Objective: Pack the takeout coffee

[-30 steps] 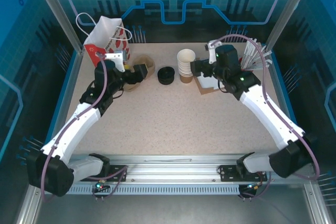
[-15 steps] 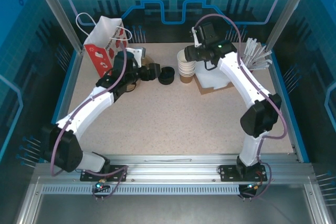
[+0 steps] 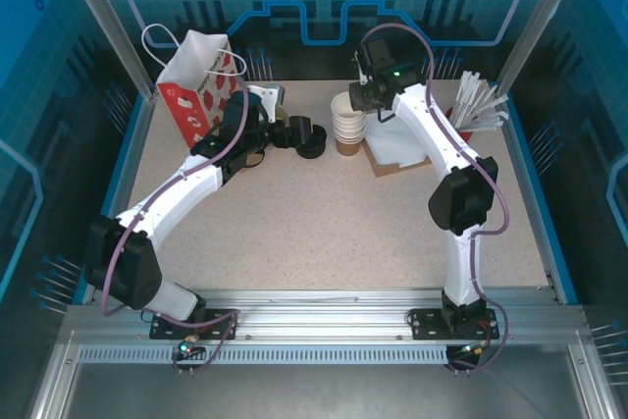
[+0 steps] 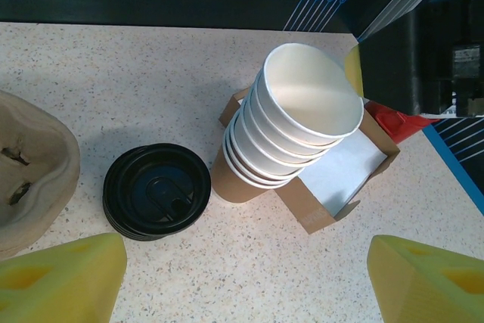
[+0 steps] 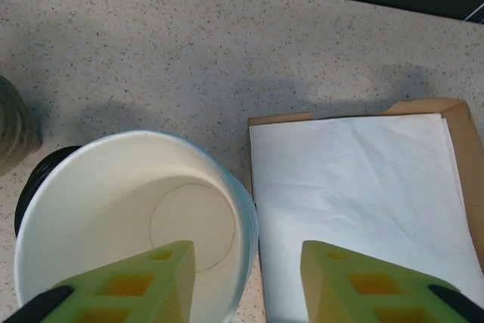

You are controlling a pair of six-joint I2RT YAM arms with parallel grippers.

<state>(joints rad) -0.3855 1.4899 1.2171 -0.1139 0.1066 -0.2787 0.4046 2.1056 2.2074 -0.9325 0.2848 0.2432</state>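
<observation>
The takeout coffee is out of view. A stack of lidless white-rimmed paper cups (image 3: 346, 121) stands at the back centre, with a stack of loose black lids (image 3: 311, 141) on its left. My right gripper (image 5: 246, 266) hovers over the top cup (image 5: 128, 225). It is open and straddles the cup's right wall, one finger inside and the other over the napkins, with a gap to the rim. My left gripper (image 4: 246, 281) is open above bare table just in front of the lids (image 4: 156, 191) and the cup stack (image 4: 291, 130).
A red-and-white paper bag (image 3: 196, 83) stands at the back left. A brown pulp cup carrier (image 4: 30, 168) lies left of the lids. A cardboard box of white napkins (image 3: 400, 150) sits right of the cups. Stirrers in a red holder (image 3: 476, 102) stand at the back right.
My right arm swung from beside the napkin box to above the cup stack and its jaws narrowed. My left arm reached right, from the cup carrier toward the lids.
</observation>
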